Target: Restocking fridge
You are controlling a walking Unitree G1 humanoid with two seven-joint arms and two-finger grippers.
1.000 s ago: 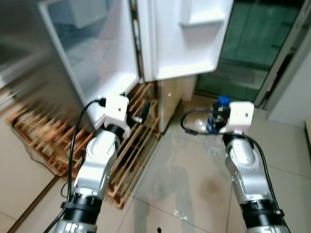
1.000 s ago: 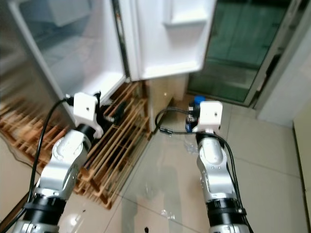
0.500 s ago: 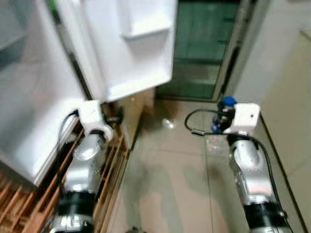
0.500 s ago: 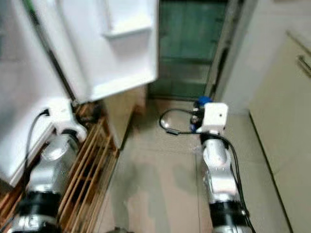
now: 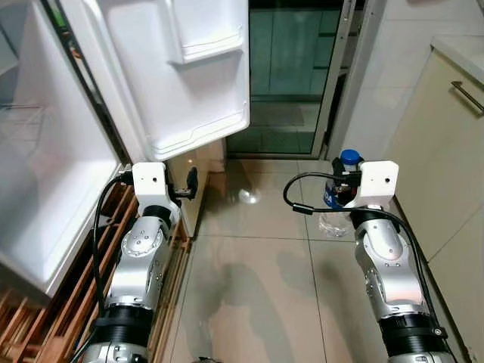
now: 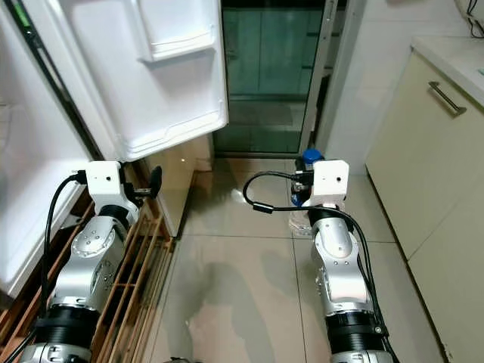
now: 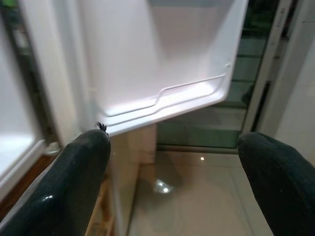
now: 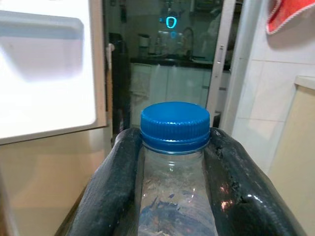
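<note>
Two silver, rounded metal arms with black collar rings near the base, each ending in a white boxy wrist block, a black cable looping from each block, and a left hand and right hand with thick glossy black fingers.

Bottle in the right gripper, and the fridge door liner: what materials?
Bottle: looks like clear thin plastic, see-through wall, with a glossy ribbed blue plastic cap. The right gripper is shut on it below the cap. Door liner: probably white moulded plastic, smooth semi-gloss, with rounded formed shelf edges.
</note>
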